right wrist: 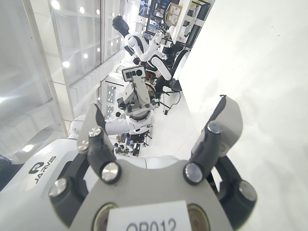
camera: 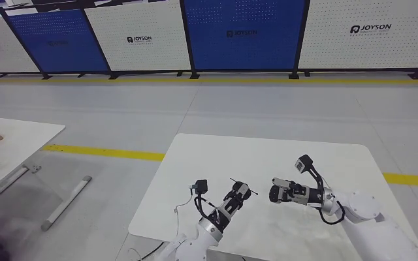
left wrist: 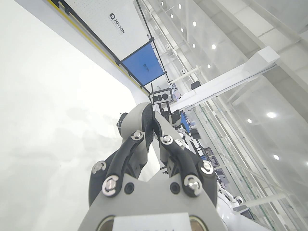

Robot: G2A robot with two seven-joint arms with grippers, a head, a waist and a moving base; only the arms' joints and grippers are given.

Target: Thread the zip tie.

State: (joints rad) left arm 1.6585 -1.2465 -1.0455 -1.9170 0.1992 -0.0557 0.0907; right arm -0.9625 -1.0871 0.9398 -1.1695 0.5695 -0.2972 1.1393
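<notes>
The two arms face each other over the near part of the white table [camera: 215,156]. The left gripper [camera: 240,190] is clamped tight: in its own wrist view the two ribbed black pads [left wrist: 147,121] press together on a thin black zip tie [left wrist: 152,92], and a short length of the strap sticks out past the fingertips. From above, the zip tie [camera: 253,192] shows as a fine dark line crossing the tip of that gripper, one end pointing toward the other arm. I can't tell which end is the head and which the tail.

The right gripper [camera: 273,193] sits close by, just across a small gap from the strap's end and not touching it. Its fingers [right wrist: 222,106] are spread wide with nothing between them, and the right gripper [right wrist: 160,106] looks straight at the left arm's wrist. Both grippers are held off the tabletop, at about the same level.

Behind the table runs a yellow floor line [camera: 104,153] and a row of blue and white pegboard panels [camera: 245,32].
</notes>
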